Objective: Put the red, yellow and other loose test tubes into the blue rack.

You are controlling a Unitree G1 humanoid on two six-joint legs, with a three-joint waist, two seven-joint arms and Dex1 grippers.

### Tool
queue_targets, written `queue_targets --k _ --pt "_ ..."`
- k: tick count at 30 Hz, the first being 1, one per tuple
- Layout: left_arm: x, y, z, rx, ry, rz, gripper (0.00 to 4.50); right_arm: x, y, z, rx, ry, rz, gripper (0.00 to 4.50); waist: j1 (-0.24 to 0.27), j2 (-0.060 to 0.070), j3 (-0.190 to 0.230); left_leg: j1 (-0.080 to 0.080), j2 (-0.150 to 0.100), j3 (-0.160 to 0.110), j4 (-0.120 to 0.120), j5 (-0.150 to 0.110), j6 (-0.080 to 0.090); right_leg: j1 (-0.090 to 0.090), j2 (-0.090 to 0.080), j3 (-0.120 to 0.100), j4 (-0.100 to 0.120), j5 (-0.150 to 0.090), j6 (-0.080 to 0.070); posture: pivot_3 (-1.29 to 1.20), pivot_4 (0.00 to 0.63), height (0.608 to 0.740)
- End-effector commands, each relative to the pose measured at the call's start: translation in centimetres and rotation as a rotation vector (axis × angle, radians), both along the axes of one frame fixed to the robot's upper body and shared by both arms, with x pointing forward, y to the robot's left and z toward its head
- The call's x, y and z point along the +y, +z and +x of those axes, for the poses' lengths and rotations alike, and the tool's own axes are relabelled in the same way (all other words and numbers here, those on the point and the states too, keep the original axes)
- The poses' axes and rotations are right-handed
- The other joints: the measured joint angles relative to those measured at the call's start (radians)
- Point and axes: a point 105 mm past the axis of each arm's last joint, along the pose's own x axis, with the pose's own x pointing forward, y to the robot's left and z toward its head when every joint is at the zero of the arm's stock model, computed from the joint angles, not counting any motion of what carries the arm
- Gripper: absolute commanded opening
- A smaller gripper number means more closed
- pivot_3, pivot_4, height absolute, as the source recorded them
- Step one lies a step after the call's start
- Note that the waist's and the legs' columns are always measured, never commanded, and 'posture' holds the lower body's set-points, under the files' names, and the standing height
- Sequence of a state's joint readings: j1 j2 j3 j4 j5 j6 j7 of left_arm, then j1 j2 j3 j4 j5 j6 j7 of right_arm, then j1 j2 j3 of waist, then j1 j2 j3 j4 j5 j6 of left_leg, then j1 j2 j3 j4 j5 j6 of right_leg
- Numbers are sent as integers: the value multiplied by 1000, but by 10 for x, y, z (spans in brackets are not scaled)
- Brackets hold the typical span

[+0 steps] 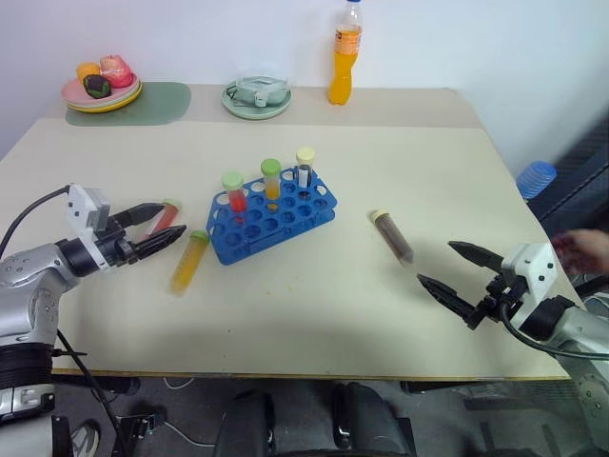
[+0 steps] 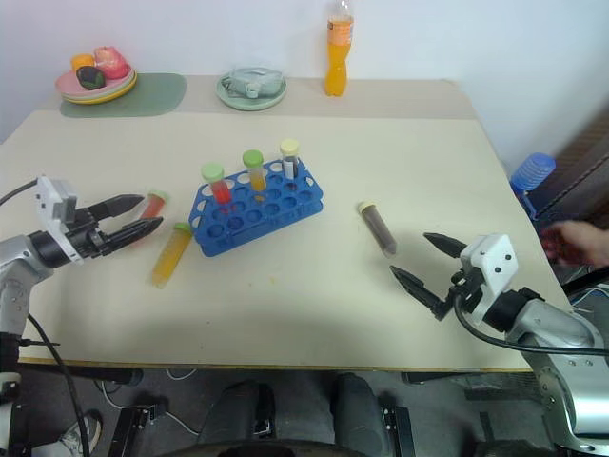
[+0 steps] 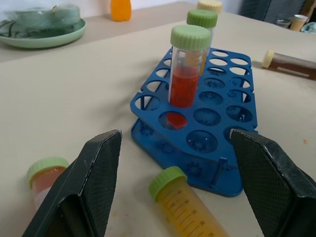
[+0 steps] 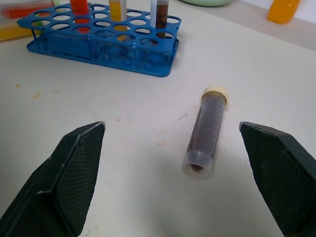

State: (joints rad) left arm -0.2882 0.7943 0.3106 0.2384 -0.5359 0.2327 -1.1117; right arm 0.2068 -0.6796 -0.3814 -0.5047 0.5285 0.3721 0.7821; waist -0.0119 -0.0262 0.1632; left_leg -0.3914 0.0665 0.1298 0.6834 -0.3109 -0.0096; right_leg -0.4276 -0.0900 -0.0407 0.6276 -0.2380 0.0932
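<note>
Beige tabletop (image 1: 314, 314) carries the blue rack (image 1: 271, 221) mid-table, three capped tubes upright in it; loose yellow tube (image 1: 189, 260) and red tube (image 1: 166, 215) lie just left of it, brown tube (image 1: 392, 236) to its right; left gripper (image 1: 160, 228) and right gripper (image 1: 455, 269) both gape empty; tubes look light, rigid, slick, prone to rolling; best pinched mid-barrel.

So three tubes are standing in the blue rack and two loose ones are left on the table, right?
Not quite. Three tubes do stand in the blue rack, but the left eye view shows three loose ones on the table: a red tube and a yellow tube left of the rack, and a brown tube to its right.
</note>
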Motion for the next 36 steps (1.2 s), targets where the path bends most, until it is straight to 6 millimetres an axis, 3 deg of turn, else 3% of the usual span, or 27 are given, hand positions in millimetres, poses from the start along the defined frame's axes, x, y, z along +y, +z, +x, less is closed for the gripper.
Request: queue_targets --k 1,12,18,24,36 --pt "0 16 -2 -52 -11 25 3569 1 14 -3 -44 5 -17 4500 0 0 0 0 0 0 0 0 0 0 0 0 0 0 0 0 150 740" --pt "-19 26 -5 -44 -124 -55 3569 20 21 3 41 48 7 4500 0 0 0 0 0 0 0 0 0 0 0 0 0 0 0 0 150 740" --pt "-33 33 -7 -60 -217 -51 3569 25 21 31 209 -26 -65 4500 -1 0 0 0 0 0 0 0 0 -1 0 0 1 -2 -3 0 150 740" --pt "-50 30 -7 -50 -300 -5 3569 28 6 70 457 -169 -94 4500 -1 0 0 -1 0 0 1 0 0 -1 0 0 0 -2 -3 0 150 740" --pt "-66 32 -9 -34 -363 1 3569 45 19 127 580 -312 -37 4500 -2 0 0 -15 0 1 2 1 -2 -14 0 0 2 0 0 0 150 740"
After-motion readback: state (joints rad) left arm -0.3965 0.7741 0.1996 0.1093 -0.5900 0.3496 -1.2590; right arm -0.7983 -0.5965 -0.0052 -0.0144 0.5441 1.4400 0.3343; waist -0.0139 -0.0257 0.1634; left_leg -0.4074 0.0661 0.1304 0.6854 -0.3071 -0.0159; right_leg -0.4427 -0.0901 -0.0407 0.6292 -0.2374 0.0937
